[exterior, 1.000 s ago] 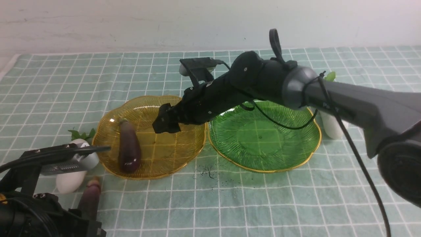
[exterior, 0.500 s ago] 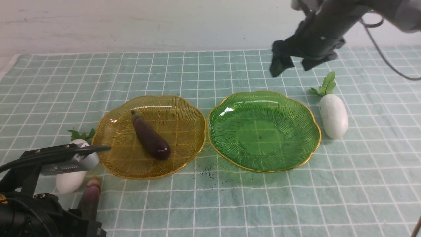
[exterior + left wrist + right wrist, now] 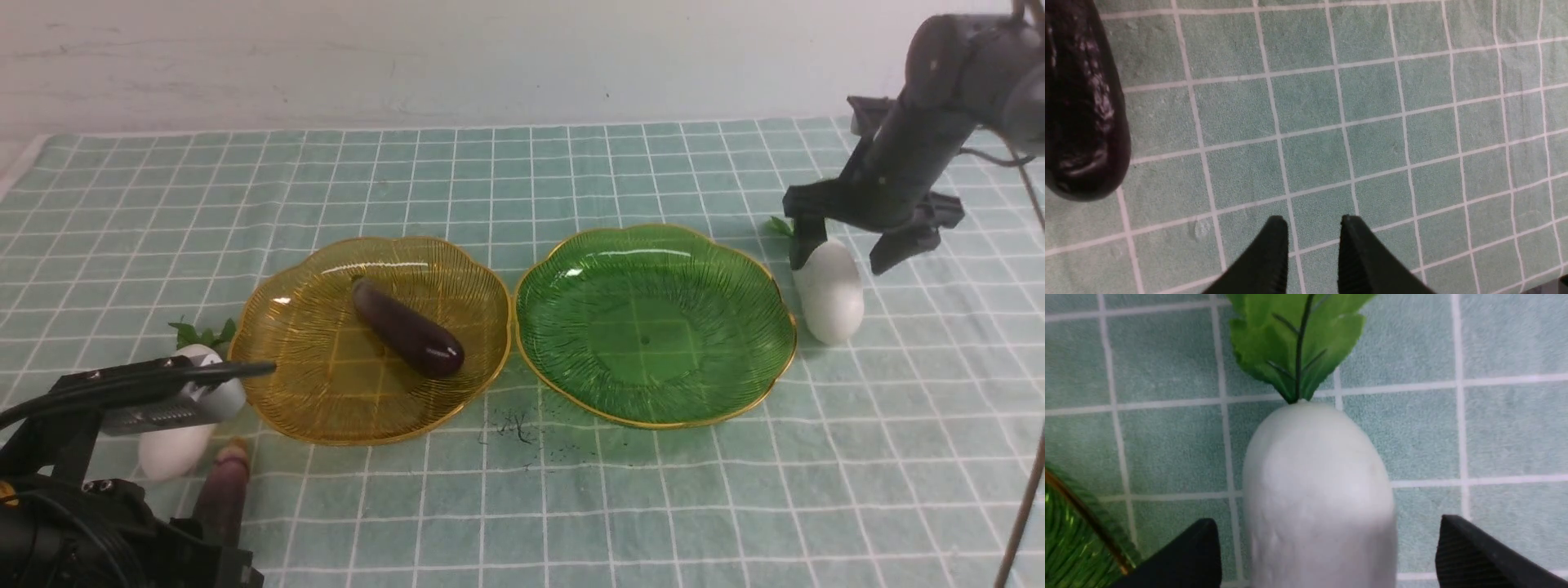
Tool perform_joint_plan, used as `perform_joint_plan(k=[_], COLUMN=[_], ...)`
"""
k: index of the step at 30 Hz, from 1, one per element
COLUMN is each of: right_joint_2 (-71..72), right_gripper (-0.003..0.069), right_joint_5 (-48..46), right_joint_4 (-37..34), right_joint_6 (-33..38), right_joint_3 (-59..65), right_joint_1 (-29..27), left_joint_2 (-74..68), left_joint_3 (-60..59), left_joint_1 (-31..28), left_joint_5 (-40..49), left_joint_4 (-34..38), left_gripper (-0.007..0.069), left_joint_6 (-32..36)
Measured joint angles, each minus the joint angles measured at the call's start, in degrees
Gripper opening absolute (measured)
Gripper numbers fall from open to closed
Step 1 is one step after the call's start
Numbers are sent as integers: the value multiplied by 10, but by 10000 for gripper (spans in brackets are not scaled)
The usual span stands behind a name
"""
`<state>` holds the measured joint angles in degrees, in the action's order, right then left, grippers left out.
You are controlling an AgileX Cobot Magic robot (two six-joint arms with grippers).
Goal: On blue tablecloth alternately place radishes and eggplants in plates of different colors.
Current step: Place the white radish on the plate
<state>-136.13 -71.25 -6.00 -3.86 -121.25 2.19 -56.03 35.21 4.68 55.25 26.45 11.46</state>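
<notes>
Front view: The right jaws stand apart above the blue tablecloth (image 3: 653, 506), one on either side of the leafy end of the right-hand radish (image 3: 833, 298); its leaves (image 3: 780, 226) are partly hidden behind them. The green plate (image 3: 645, 339) lies to the left of the right jaws and nearer the camera, touching or nearly touching the amber plate (image 3: 302, 392). The amber plate, between the two pairs of jaws, bears one eggplant (image 3: 408, 327), tilted across its right half. The left jaws are low in the left corner, partly out of view. Just beyond them lies the second eggplant (image 3: 222, 494) on the cloth, partly covered by the left arm (image 3: 90, 523); farther beyond is the left-hand radish (image 3: 175, 449), its middle hidden by the camera mount (image 3: 175, 400).

Left wrist view: The left jaws are parted by a narrow gap, with only gridded cloth visible between them. A dark, glossy eggplant (image 3: 1084, 106) lies clear of both tips.

Right wrist view: The right jaws are wide apart, with the white radish body (image 3: 1321, 498) between them and a gap visible on each side. The green plate's rim (image 3: 1090, 522) shows near one jaw.
</notes>
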Motion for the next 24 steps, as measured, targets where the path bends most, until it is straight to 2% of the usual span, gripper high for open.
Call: perform_joint_plan(k=[7,11,18,21,24], right_joint_2=[-17,-7,70,125,146], right_gripper=[582,448,443,443,443], right_joint_5=[1,2,2,0,0], right_joint_4=[-8,-7,-23,-91,-134], right_joint_6=[0,9,12,8,28], right_joint_3=[0,0,1,1,1], right_joint_1=[0,0,0,2,29], left_joint_2=[0,0,0,0,0], left_joint_3=[0,0,0,0,0], left_joint_1=[0,0,0,0,0], left_joint_5=[0,0,0,0,0], left_joint_4=[0,0,0,0,0], left_gripper=[165,165,165,165,165], left_joint_6=[0,0,0,0,0])
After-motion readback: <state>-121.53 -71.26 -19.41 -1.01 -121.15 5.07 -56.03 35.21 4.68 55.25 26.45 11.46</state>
